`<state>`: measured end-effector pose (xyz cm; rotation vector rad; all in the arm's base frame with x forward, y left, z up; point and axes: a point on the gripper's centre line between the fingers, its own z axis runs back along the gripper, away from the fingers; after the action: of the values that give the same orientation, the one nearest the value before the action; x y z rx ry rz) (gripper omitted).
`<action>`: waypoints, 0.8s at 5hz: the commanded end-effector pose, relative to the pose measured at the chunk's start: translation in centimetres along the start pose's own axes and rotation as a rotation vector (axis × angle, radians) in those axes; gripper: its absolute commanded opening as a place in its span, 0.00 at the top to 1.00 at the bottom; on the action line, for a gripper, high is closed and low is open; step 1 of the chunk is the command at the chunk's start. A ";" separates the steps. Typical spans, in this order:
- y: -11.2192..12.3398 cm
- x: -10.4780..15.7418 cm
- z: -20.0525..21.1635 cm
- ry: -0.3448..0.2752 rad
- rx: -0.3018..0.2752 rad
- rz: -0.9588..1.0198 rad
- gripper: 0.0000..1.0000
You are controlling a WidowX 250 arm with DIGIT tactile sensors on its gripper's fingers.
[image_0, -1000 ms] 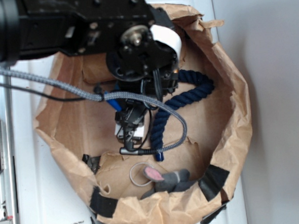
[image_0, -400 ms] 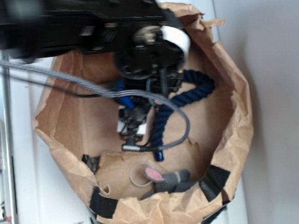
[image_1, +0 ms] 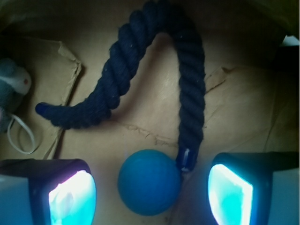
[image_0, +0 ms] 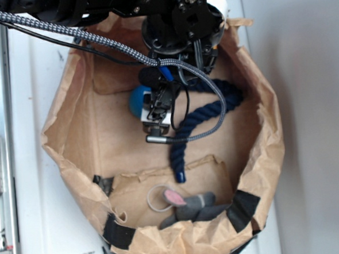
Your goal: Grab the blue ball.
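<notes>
The blue ball (image_1: 149, 182) is teal and round and lies on the brown paper floor. It sits between my two lit fingers with a gap on each side. My gripper (image_1: 151, 194) is open and hangs above it. One end of the dark navy rope (image_1: 187, 93) touches the ball's right side. In the exterior view the blue ball (image_0: 137, 100) peeks out to the left of the gripper (image_0: 157, 113), which covers part of it.
A crumpled paper bag wall (image_0: 262, 144) rings the whole area. The rope (image_0: 197, 116) curves across the middle. A grey toy mouse (image_0: 188, 205) and a white ring (image_0: 156, 198) lie at the near wall. Braided cables (image_0: 204, 130) hang from the arm.
In the exterior view the arm has moved toward the top of the frame and slightly right. The blue ball, hidden under it before, now shows beside the gripper.
</notes>
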<state>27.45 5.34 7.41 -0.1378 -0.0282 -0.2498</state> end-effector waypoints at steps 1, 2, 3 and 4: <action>-1.4 -0.5 -1.1 -0.021 0.110 -0.022 0.00; -2.6 -0.9 -2.5 -0.037 0.104 -0.035 0.00; -3.0 -1.1 -3.6 -0.055 0.064 -0.043 0.00; -3.1 -0.9 -4.5 -0.056 0.067 -0.017 1.00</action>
<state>25.62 2.88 3.03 -0.0779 -0.0812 -0.2385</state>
